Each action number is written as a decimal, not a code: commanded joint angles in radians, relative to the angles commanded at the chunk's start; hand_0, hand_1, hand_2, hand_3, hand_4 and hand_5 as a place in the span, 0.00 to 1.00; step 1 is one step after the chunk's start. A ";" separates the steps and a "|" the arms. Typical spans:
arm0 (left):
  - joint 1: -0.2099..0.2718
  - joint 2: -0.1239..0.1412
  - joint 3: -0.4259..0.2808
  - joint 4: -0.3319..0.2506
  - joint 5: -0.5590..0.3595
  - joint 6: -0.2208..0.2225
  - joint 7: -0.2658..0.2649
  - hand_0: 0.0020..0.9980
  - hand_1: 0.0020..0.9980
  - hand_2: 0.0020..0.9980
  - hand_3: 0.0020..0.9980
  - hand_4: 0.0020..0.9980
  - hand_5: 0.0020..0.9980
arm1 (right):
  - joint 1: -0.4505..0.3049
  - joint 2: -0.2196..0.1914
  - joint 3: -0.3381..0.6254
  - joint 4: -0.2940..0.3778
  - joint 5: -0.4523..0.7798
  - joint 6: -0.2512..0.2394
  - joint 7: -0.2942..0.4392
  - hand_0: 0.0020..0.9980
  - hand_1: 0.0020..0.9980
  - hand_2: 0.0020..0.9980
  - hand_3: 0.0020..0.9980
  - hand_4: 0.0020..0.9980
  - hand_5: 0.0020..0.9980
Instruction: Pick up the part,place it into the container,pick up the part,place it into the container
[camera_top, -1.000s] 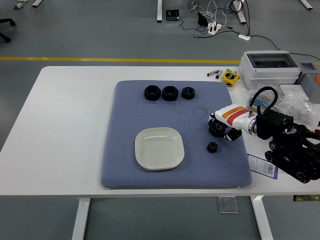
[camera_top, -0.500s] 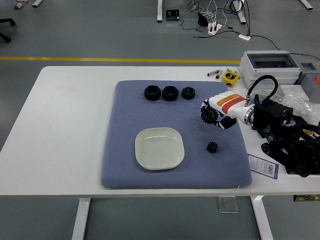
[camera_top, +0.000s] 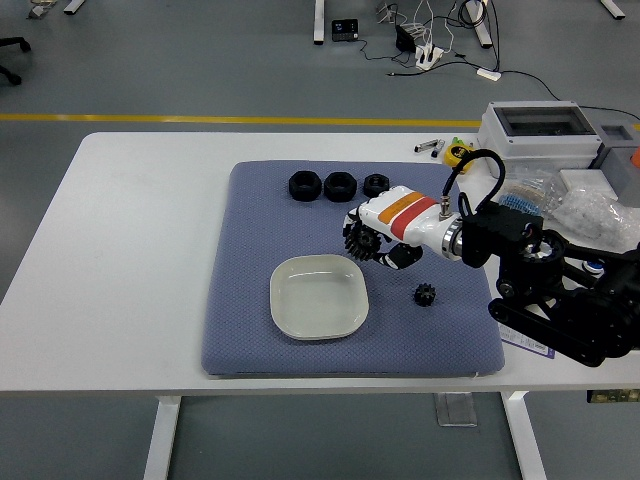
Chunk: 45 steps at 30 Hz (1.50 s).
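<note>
1. The right hand, white with an orange and red stripe across its back, reaches in from three o'clock on a black arm and hangs above the blue mat. Its fingers are curled tight round a black toothed gear, which is clear of the mat and sits at the hand's nine o'clock end.
2. At the far left, the white table lies bare out towards nine o'clock, with the mat covering its middle.
3. On the mat, the white square dish rests at about six o'clock from the held gear, near it but apart. The dish holds nothing.
4. Along the mat's twelve o'clock edge sits a row of three black nuts: the left nut, the middle nut and the right nut, close together. The right nut lies at twelve o'clock from the hand.
5. A second black gear lies flat on the mat at about four o'clock from the hand, near the mat's three o'clock side, well apart from the dish.
6. Past the mat at one o'clock, a small yellow object stands beside a grey lidded box.
7. Farthest right, clear plastic bags lie on the table behind the arm.
</note>
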 joint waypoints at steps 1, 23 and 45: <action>0.000 0.000 0.003 0.000 -0.002 0.000 0.000 0.71 0.62 0.65 0.56 0.62 0.69 | 0.005 0.012 -0.011 0.003 -0.002 0.003 -0.005 0.18 0.30 0.36 0.40 0.48 0.00; -0.004 0.000 -0.002 0.000 -0.002 0.003 -0.001 0.71 0.62 0.64 0.56 0.62 0.69 | 0.044 0.127 -0.116 -0.009 -0.093 0.093 -0.021 0.66 0.66 0.78 0.87 1.00 0.18; 0.002 0.001 -0.018 0.000 0.018 0.001 -0.001 0.71 0.62 0.64 0.56 0.62 0.69 | -0.037 -0.066 0.081 0.125 -0.083 0.114 -0.087 0.60 0.68 0.80 0.84 1.00 0.19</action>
